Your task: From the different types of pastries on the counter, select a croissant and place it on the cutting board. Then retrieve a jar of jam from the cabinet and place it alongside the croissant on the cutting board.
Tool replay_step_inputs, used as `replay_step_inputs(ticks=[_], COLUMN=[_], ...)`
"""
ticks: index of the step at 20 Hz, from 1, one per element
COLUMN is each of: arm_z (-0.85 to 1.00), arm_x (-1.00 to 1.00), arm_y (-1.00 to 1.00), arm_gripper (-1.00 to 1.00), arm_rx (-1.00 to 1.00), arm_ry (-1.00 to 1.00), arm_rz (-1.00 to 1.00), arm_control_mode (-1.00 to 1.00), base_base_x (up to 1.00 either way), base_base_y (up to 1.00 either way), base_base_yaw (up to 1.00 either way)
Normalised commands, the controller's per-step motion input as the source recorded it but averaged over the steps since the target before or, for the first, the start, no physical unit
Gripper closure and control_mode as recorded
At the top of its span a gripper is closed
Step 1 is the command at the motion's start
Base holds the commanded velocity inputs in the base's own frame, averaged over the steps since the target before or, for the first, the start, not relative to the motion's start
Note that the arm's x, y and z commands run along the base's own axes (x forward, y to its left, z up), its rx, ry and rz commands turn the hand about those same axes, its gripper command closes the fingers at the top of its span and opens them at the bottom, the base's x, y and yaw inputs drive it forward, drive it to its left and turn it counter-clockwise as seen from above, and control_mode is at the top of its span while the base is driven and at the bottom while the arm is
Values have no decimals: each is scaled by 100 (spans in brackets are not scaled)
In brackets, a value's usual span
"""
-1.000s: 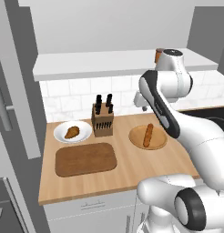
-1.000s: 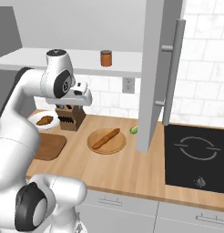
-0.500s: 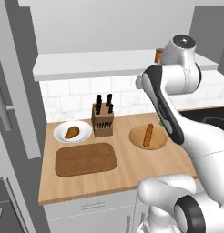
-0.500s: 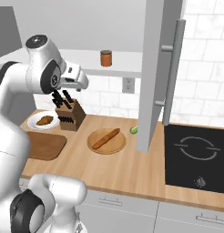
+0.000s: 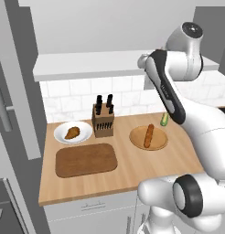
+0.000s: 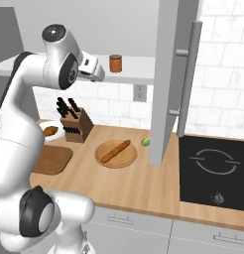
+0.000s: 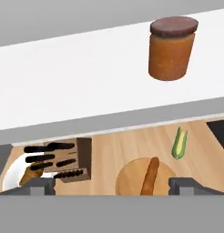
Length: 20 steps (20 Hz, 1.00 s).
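Fingers: my gripper (image 7: 112, 185) stands wide open with nothing between the tips; I see both dark tips at the 6 o'clock edge of the hand view, well apart from each other.
Hand position: raised to shelf height in front of the cabinet (image 6: 139, 67), apart from everything on the shelf.
Jar of jam: upright on the white shelf, at 1 o'clock in the hand view (image 7: 171, 48) and just right of my hand in the right base view (image 6: 115, 63); not yet touched.
Croissant: on the white plate (image 5: 64, 128) at 9 o'clock of the knife block (image 5: 103, 121), golden-brown (image 5: 72, 133); I judge it not yet moved.
Cutting board: bare (image 5: 87, 159), at 6 o'clock of the plate on the counter (image 5: 132, 176).
Stick roll: on the round wooden plate (image 5: 149, 135); it is not wanted.
Progress: I read neither step as done; the hand faces the jar though the croissant step is unfinished.
Left to do: croissant onto the board, jar beside it.
Hard to make out: the small yellow-green thing (image 7: 179, 143) past the round plate is too small for me to name.
Hidden: my own arm covers the jar in the left base view, and the knife block and my left finger hide part of the croissant in the hand view.
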Motion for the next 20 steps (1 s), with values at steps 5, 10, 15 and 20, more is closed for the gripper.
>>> replay_step_inputs(ticks=[5,10,15,20], arm_z=[31,69,-27,-41], arm_x=[53,74,-6,-14], arm_y=[-24,-35,-2,-5], arm_gripper=[-100,-100,-100,-100], arm_rx=[-2,0,-12,-16], arm_ry=[1,0,0,1], arm_rz=[0,-2,0,0], arm_control_mode=[-100,-100,-100,-100], base_base_x=[0,0,0,0], base_base_y=[0,0,0,0], base_base_yaw=[0,0,0,0])
